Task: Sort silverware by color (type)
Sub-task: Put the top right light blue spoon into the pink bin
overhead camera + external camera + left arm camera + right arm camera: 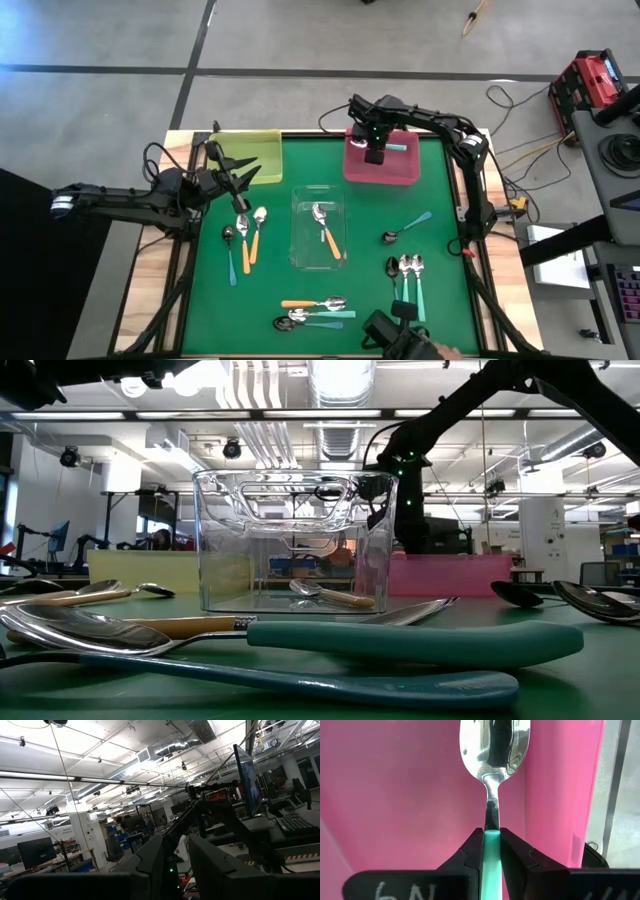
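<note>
My right gripper (375,152) hangs over the pink tray (355,170) at the table's far side, shut on a spoon with a teal handle (398,147). The spoon's shiny bowl (494,745) shows above the pink tray floor (395,795). My left gripper (238,183) waits open at the table's left, next to the yellow tray (255,150). It sits just beyond a group of orange and teal spoons (245,235) that lie flat on the green mat. One orange spoon (325,228) lies inside the clear tray (300,200). My right gripper (491,845) pinches the spoon's teal handle (491,837) at its bowl end, just behind the metal neck, between its two fingers (470,855). The fingers come from above, pointing down, across the spoon. The spoon is lifted clear, roughly level, over the pink tray.
More spoons lie flat on the mat: one teal (405,228) right of the clear tray, three teal (405,275) at the near right, and orange and teal ones (315,308) by the near edge. The clear tray (290,540) stands mid-table. A dark device (395,335) sits at the near edge.
</note>
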